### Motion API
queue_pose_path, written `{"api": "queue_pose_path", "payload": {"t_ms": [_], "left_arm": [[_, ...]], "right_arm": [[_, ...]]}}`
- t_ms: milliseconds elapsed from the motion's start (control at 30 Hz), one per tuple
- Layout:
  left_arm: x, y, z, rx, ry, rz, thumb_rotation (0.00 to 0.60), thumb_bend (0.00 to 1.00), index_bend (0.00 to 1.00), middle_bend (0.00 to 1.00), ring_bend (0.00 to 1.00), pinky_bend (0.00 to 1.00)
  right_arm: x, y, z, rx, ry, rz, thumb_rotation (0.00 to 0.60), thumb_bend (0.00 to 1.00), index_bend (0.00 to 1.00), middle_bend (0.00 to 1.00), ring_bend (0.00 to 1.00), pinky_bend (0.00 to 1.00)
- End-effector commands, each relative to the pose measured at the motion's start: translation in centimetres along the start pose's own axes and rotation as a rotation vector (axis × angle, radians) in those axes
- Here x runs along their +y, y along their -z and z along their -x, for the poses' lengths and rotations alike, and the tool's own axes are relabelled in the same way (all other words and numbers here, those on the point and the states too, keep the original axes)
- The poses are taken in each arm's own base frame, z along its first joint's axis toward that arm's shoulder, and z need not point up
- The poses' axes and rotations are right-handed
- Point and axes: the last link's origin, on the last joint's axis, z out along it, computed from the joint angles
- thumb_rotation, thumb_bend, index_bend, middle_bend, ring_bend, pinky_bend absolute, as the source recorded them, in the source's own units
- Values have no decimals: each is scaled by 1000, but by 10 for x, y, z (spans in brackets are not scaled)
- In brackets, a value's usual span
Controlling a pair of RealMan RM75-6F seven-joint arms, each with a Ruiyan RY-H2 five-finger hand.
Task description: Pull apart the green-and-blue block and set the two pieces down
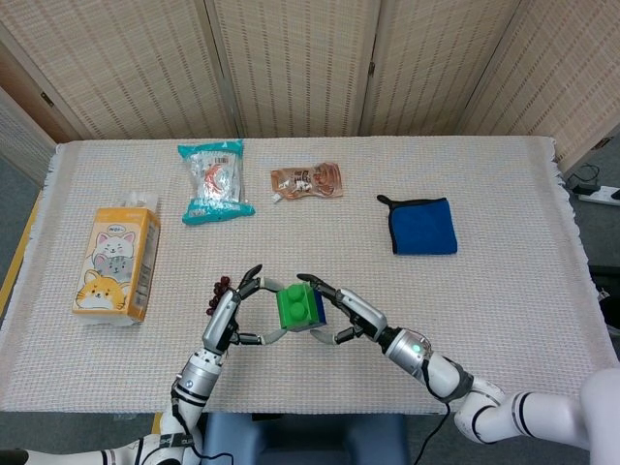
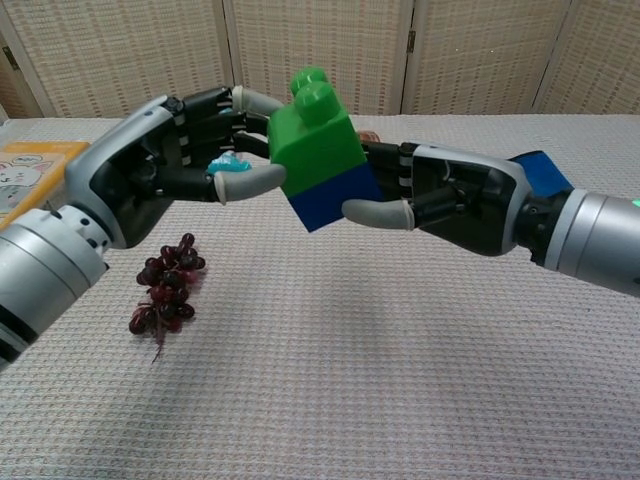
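Floating above the table [image 2: 400, 400], the block [image 2: 320, 150] tilts with green uppermost, the left hand [image 2: 170, 175] pinching its green half and the right hand [image 2: 440, 195] closing on its blue half opposite.

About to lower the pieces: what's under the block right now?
Under the green-and-blue block, held in the air by the left robot hand, is bare tablecloth. The grapes lie off to the left.

left edge: you see a cartoon-cat carton [image 1: 117, 263]
far side: teal snack bag [image 1: 215, 181], brown pouch [image 1: 307, 181]
right: folded blue cloth [image 1: 422, 226]
near you: dark grapes [image 2: 165, 283]
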Motion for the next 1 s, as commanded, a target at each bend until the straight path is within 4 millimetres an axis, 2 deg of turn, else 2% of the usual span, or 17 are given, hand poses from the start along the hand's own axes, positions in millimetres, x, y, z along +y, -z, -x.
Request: {"api": "queue_pose_path", "payload": {"t_ms": [33,133,267,367,533,767,900,1000], "left_arm": [[-1,0,0,2,0,-2,600,331,762,903,361,0],[-1,-1,-1,3,0,-2,600,331,762,903,361,0],[-1,-2,-1,2,2,0,600,332,762,903,361,0],[-1,-2,-1,3,4,2,600,333,762,903,361,0],[1,-6,-3,12,4,17,600,335,762,903,361,0],[11,-14,-13,39,-13,58,600,335,762,903,361,0],[9,-12,-23,50,-55,57,600,337,762,903,361,0],[0,-6,-34,49,-112,26,600,340,762,903,361,0]], "right_arm": [[-1,0,0,2,0,1,600,415,321,125,86,0],[0,0,0,5,4,7,600,415,408,205,148,26],[1,0,-2,19,13,11,600,415,528,297,214,116],[2,-1,-2,30,29,12,600,415,573,331,241,138],[9,1,-4,49,50,36,600,415,617,366,275,162],[20,10,-11,62,92,76,600,414,630,376,282,166],[18,22,-25,100,171,68,600,415,630,376,281,166],[14,34,-43,152,298,71,600,415,630,376,282,166]]}}
